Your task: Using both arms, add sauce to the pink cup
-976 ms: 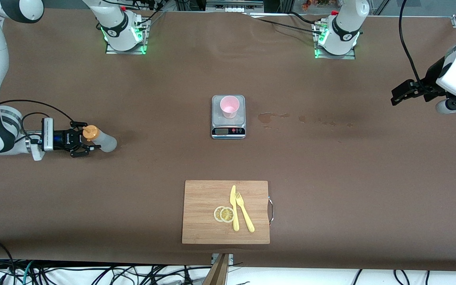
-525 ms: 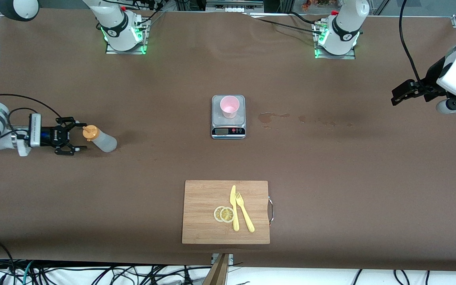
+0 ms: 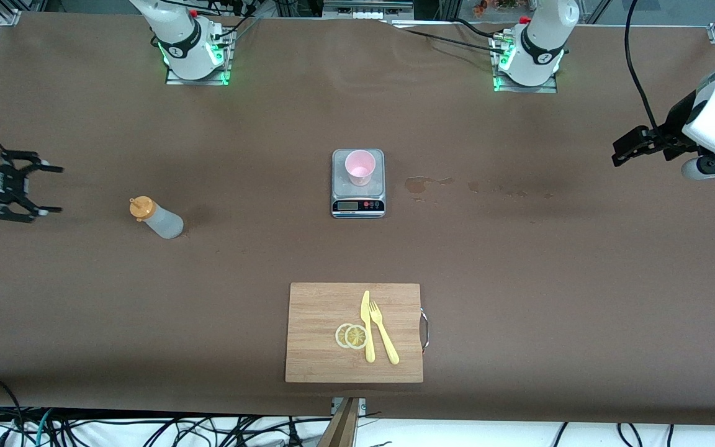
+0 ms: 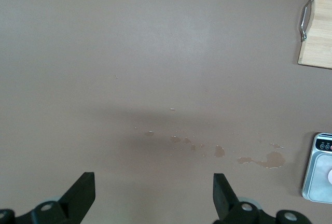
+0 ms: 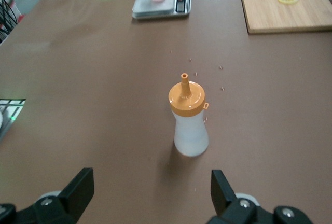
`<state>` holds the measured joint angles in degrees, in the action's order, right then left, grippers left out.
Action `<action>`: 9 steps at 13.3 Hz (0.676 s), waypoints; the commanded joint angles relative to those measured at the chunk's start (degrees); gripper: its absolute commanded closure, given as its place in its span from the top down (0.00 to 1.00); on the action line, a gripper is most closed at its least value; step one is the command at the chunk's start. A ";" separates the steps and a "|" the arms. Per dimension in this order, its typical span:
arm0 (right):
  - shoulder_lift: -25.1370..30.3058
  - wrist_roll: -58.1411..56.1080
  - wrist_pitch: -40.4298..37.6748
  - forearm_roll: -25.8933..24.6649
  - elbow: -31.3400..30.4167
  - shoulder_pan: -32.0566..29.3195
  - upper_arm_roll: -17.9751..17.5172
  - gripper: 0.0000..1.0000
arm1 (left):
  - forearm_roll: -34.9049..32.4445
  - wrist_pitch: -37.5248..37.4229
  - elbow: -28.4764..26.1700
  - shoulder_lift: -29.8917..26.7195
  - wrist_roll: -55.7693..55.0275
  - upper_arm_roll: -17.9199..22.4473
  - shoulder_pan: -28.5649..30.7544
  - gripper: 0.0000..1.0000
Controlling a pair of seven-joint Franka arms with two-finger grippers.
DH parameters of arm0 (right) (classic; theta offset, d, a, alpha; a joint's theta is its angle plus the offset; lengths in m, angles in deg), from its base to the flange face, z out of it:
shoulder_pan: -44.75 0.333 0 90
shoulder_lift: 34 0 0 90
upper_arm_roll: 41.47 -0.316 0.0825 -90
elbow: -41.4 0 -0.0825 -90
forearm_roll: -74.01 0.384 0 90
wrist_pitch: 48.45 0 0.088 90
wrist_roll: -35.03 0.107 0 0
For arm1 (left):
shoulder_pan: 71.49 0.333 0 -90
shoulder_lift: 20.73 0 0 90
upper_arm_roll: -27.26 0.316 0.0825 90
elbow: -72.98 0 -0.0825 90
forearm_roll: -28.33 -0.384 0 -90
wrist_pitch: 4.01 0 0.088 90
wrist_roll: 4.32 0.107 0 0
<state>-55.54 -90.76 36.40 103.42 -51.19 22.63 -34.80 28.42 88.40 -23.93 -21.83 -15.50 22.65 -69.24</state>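
Translucent soft sauce bottle point(image 3: 155, 218) looks light; I would grip its waist. Right gripper point(image 3: 28, 185) and left gripper point(image 3: 627, 148) are both wide.

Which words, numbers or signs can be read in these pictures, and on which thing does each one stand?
None can be read.
The small grey kitchen scale under the pale-pink tapered cup: its dark display and red buttons are too small to read.
The white arm base: a round mark, too small to read.
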 commanded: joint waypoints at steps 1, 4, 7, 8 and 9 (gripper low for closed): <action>5.27 8.51 3.91 -6.10 -2.51 2.08 -1.40 1.00 | 0.44 -0.56 1.82 0.92 0.46 0.04 0.03 1.00; 11.16 21.24 6.47 -11.65 -2.51 5.60 -2.10 1.00 | 0.35 -0.56 1.82 0.92 0.37 0.04 0.12 1.00; 16.26 32.33 7.17 -17.27 -2.69 8.23 -2.63 1.00 | 0.35 -0.56 1.82 0.92 0.46 0.04 0.12 1.00; 17.32 35.93 7.52 -18.41 -2.69 8.67 -2.72 1.00 | 0.35 -0.56 1.82 0.92 0.46 -0.04 0.12 1.00; 18.11 40.75 7.52 -19.21 -2.60 9.37 -2.72 1.00 | 0.35 -0.56 1.82 0.92 0.46 0.04 0.12 1.00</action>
<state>-40.38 -56.59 42.62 86.44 -51.73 31.26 -37.32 28.43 88.40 -23.81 -21.68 -15.50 22.70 -69.22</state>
